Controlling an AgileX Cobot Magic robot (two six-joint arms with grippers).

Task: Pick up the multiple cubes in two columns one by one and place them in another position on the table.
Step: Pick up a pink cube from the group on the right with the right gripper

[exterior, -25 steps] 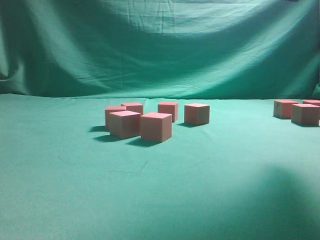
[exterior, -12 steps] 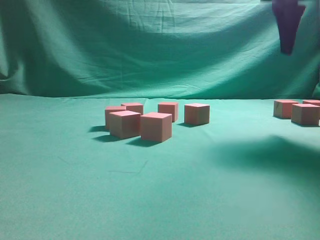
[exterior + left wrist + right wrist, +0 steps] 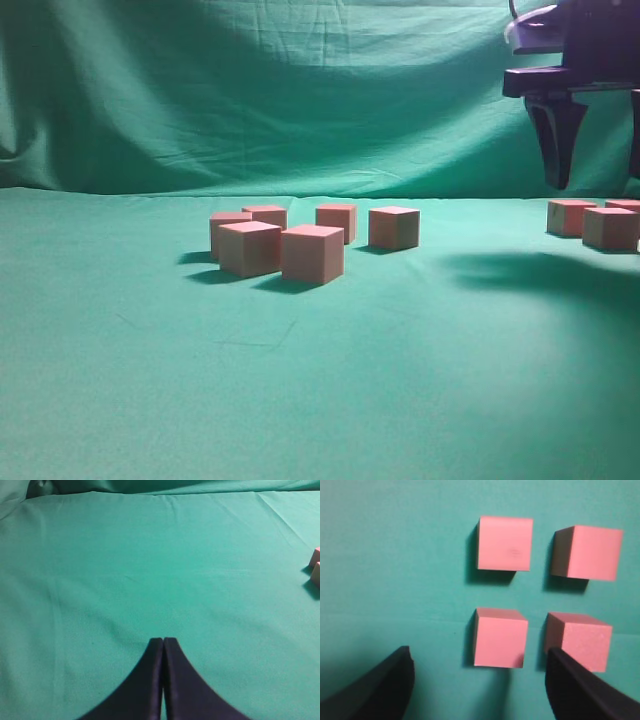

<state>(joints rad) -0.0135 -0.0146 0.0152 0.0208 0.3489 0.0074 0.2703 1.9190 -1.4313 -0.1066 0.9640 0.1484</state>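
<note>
Pink cubes: four in two columns (image 3: 501, 637) on the green bench (image 3: 320, 380), far right; six more grouped mid-bench (image 3: 312, 253). Right gripper (image 3: 479, 680) hovers above the four, jaws spread to straddle one. Left gripper (image 3: 163, 642) idle, jaws pressed together, empty.

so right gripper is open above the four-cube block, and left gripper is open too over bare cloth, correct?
Not quite. The left gripper is shut: in the left wrist view its fingers meet with no gap, over the bare green cloth. The rest holds: the right wrist view shows the right gripper open, above the four pink cubes.
</note>
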